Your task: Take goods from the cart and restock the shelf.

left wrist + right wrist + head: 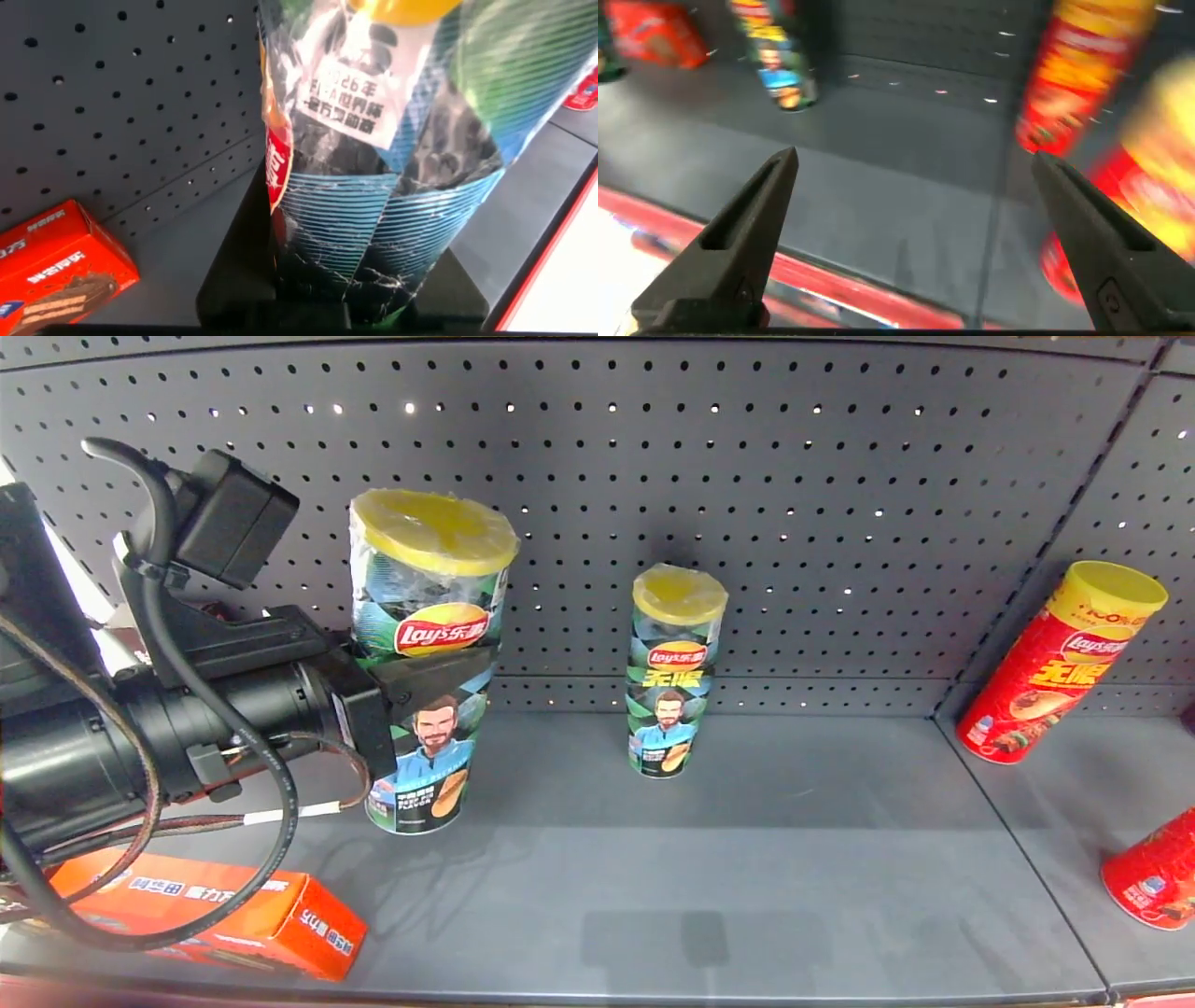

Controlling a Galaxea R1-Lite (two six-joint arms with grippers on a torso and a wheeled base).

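1. Currently the left gripper (pixel 431 686) pinches the held green can (pixel 431 653) around mid-height. One dark finger (pixel 439 679) crosses the label. In the left wrist view the can (pixel 374 187) sits deep between both fingers (pixel 234 285), and its wrapped body fills the gap.
2. Position: the held can is upright over the shelf (pixel 747 859), to the left of the standing green can (pixel 677 672) and nearer the front edge, well apart from it. I cannot tell whether its base touches the shelf or hangs just above it.
3. The right gripper (pixel 915 233) is empty with its fingers spread wide. It sits off to the right of the standing green can, near the red cans (pixel 1060 663).
4. Risk A: if the fingers let go before the base is seated flat, the tall can may tip, most likely toward the front edge.
5. Risk B: the wrap looks crinkled and loose, so the grip could slip or a finger could snag the film on withdrawal and drag the can over.
6. Risk C: the orange box (pixel 233 915) lies farther left of the standing green can, beneath the arm. A low retreat could knock it.
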